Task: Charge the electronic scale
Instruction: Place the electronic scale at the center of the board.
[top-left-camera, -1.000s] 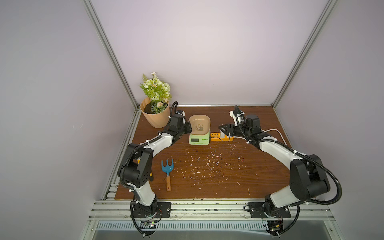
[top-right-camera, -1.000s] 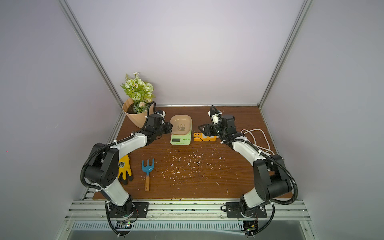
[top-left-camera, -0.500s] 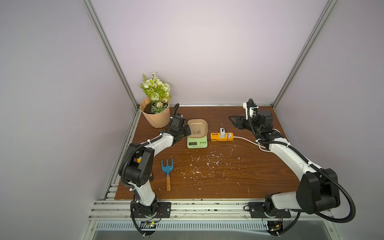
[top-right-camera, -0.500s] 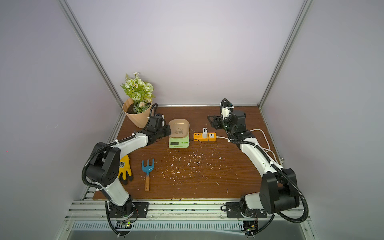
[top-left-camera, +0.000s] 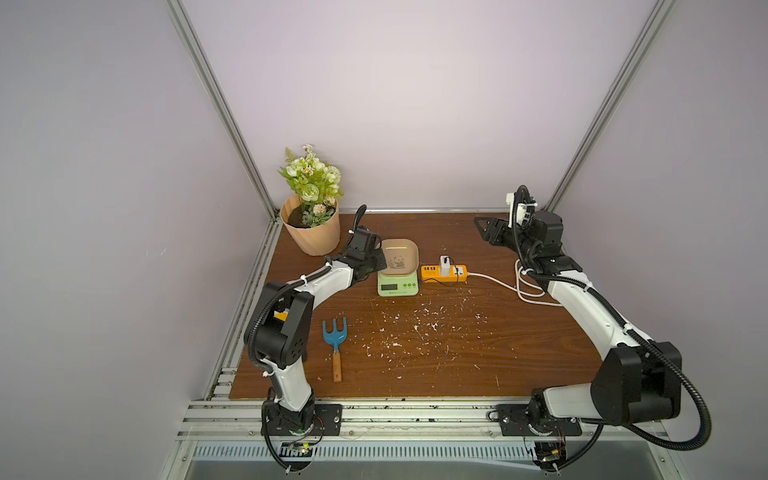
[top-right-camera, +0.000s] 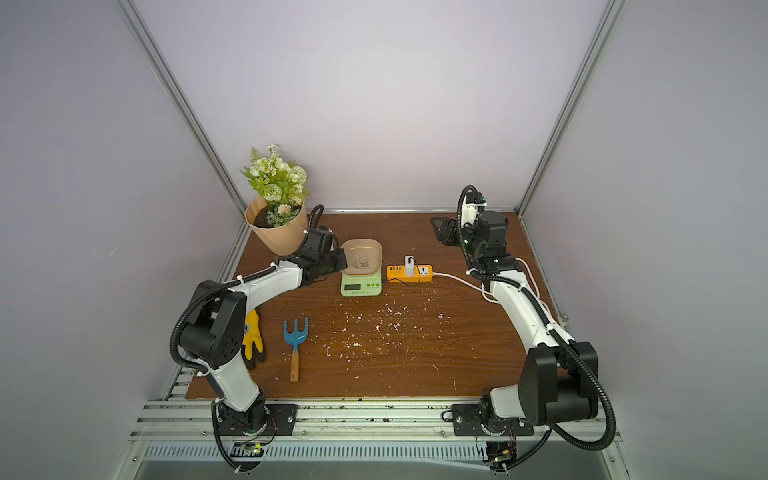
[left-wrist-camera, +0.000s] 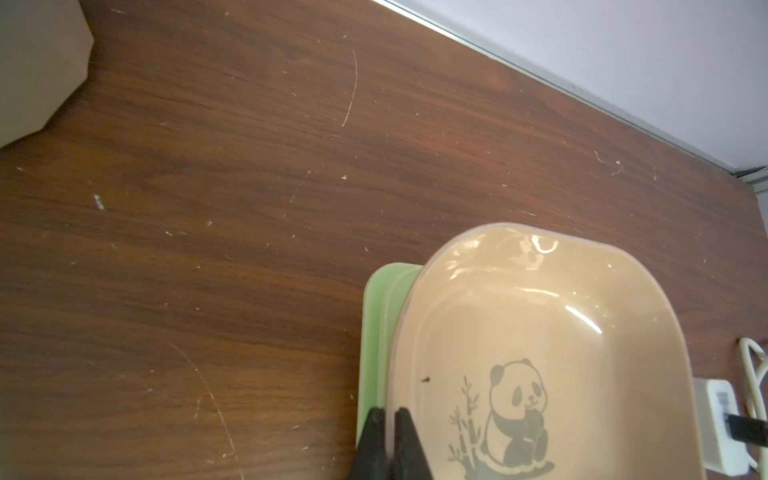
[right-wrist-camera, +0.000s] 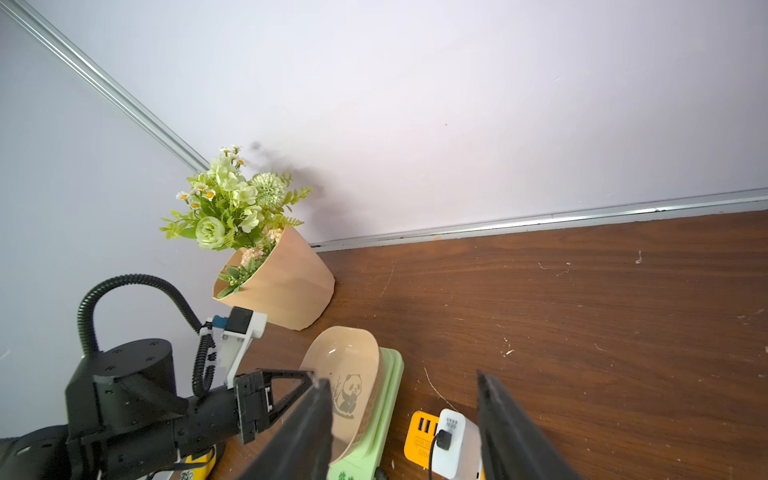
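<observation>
While the left fingers (left-wrist-camera: 409, 446) clamp the tray rim of the electronic scale (top-left-camera: 397, 286), just beside the power strip (top-left-camera: 457, 272) on the bench (top-left-camera: 457, 357), the right fingers (right-wrist-camera: 307, 428) hang apart, empty; with the charger (top-left-camera: 444, 266) plugged in, little seems left.

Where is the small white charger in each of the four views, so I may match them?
Top view: the white charger stands on the orange power strip, beside the electronic scale.
Top view: the charger again on the strip.
Left wrist: the charger just beyond the scale's tray.
Right wrist: the charger seen between the right gripper's open fingers.
Shared landmark: the tray's panda print.
</observation>
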